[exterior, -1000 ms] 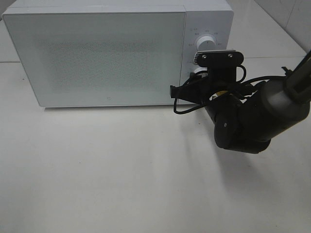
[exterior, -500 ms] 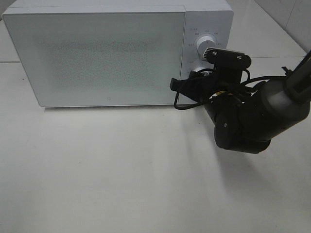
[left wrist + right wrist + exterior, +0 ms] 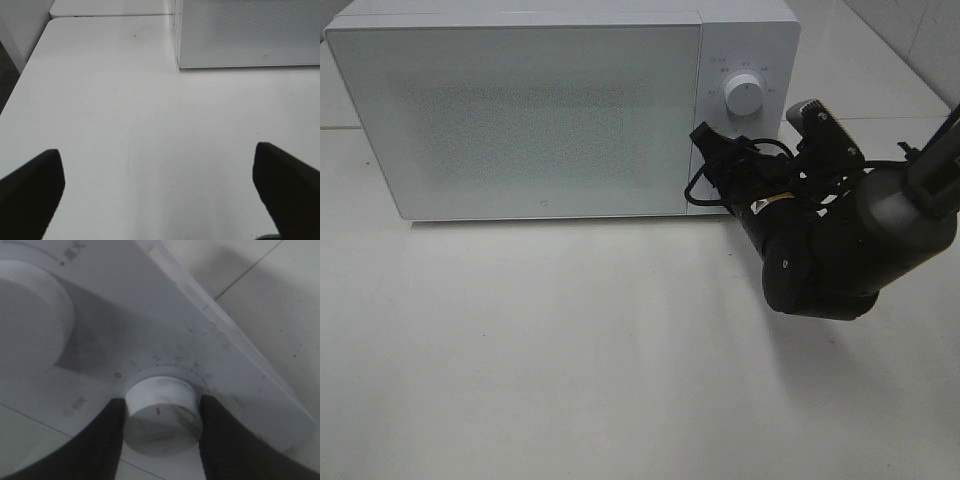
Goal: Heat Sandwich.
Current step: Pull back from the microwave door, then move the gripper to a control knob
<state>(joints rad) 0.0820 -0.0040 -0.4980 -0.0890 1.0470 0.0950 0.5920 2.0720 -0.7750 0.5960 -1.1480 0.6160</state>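
The left hand (image 3: 156, 152) hangs over a white desk (image 3: 100, 90), its two dark fingers (image 3: 30, 195) spread wide apart, with the lower corner of a speckled-front microwave (image 3: 250, 30) standing beyond them.

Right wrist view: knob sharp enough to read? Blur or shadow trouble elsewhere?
Right wrist view: lower knob and its red mark fairly sharp, right fingers soft black blurs, upper knob out of focus. Left wrist view: left fingers featureless silhouettes, table evenly lit. Exterior high view: arm throws a soft shadow on the table.
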